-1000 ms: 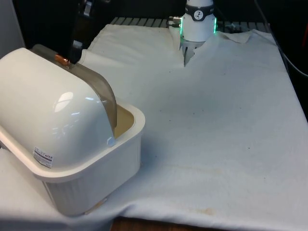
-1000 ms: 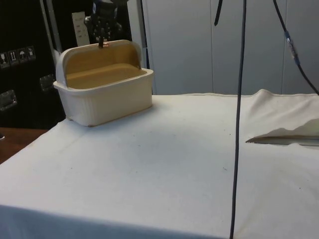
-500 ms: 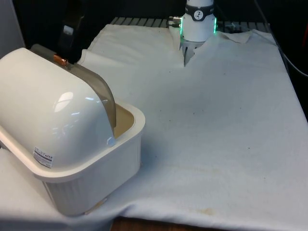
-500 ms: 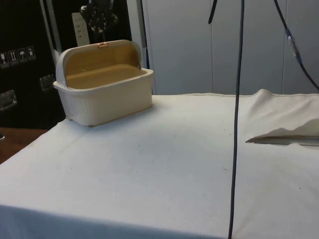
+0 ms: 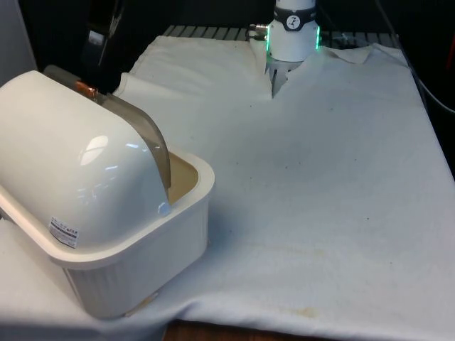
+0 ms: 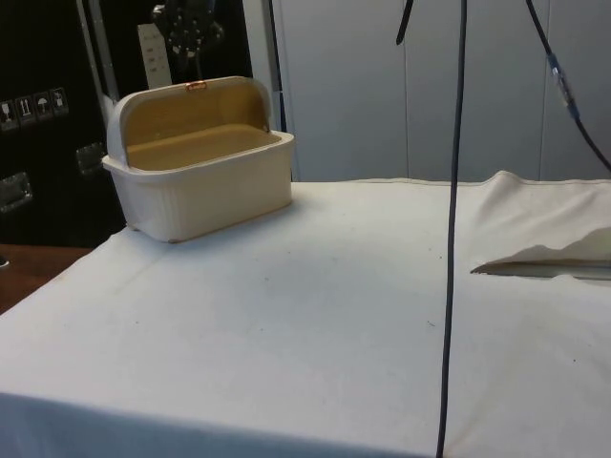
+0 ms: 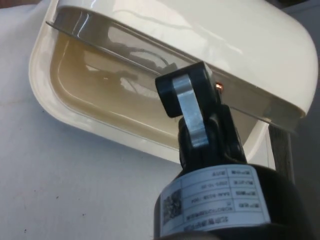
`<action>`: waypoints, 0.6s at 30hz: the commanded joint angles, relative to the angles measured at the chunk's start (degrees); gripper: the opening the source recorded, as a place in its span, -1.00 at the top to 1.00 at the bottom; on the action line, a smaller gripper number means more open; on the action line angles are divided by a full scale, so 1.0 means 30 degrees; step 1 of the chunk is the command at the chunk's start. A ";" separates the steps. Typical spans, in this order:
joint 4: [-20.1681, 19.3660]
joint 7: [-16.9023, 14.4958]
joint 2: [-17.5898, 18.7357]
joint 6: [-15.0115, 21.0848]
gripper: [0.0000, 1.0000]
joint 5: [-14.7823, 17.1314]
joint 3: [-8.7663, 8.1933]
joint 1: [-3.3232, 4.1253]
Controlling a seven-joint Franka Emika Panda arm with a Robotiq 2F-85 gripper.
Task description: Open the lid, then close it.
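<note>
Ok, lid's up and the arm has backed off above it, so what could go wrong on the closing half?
1. The gripper hangs clear above the small copper handle; that handle is a narrow target, so a re-approach may miss or slip off.
2. The smoky lid is rolled back under the dome of the bread box; pushing it off-line might jam it.
3. The box sits near the cloth's edge, so a hard push may shift it.

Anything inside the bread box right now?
Nothing shows in the bread box: the side view has a bare tan floor and back wall. The front wall covers the floor's near strip. The lid is rolled back.
</note>
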 commanded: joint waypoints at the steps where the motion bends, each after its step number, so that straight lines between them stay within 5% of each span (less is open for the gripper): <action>1: 0.0000 0.0000 0.0000 0.0000 1.00 0.0000 -0.0019 0.0000; 18: 0.0095 0.0573 0.0115 0.0000 1.00 0.0038 -0.0344 -0.0057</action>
